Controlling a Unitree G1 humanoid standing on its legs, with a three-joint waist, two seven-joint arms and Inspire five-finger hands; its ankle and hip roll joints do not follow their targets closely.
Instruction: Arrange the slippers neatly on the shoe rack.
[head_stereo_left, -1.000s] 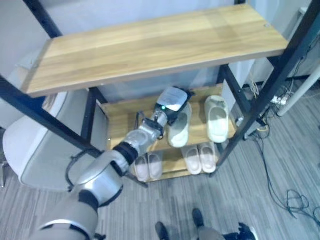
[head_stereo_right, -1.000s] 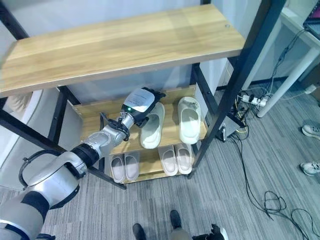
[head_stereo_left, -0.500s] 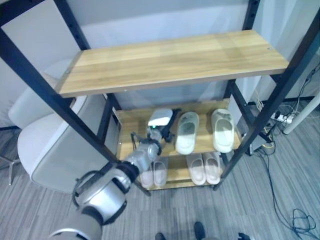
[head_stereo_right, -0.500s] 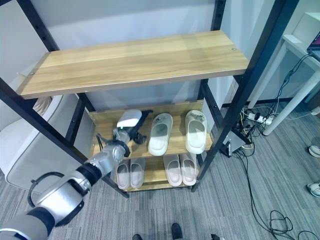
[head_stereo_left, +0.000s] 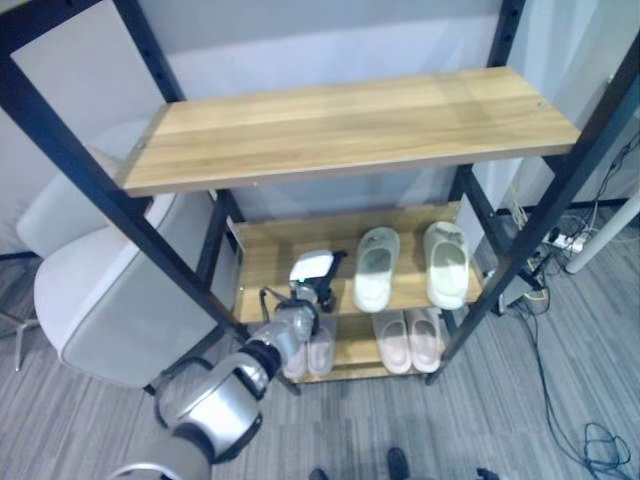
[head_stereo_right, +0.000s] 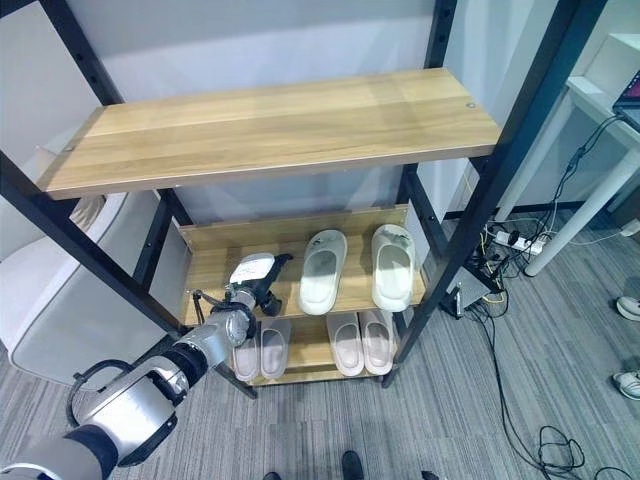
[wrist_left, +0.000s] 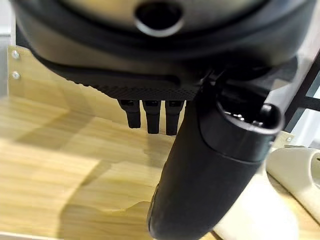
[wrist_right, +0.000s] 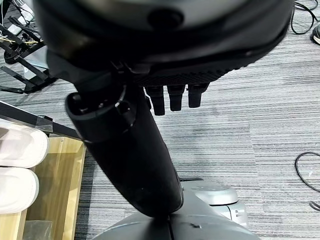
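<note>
Seemingly the job is nearly done: two slippers (head_stereo_left: 375, 268) (head_stereo_left: 446, 262) lie side by side on the shoe rack's (head_stereo_left: 270, 245) middle shelf, beyond the left hand (head_stereo_left: 311, 272), whose fingers (wrist_left: 151, 116) hang relaxed, holding nothing. Right hand (wrist_right: 125, 150) idles, fingers loose, over the floor.

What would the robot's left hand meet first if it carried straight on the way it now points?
Probably the back of the wooden middle shelf; the left hand points inward, beside the off-white slipper. Depth is uncertain.
</note>
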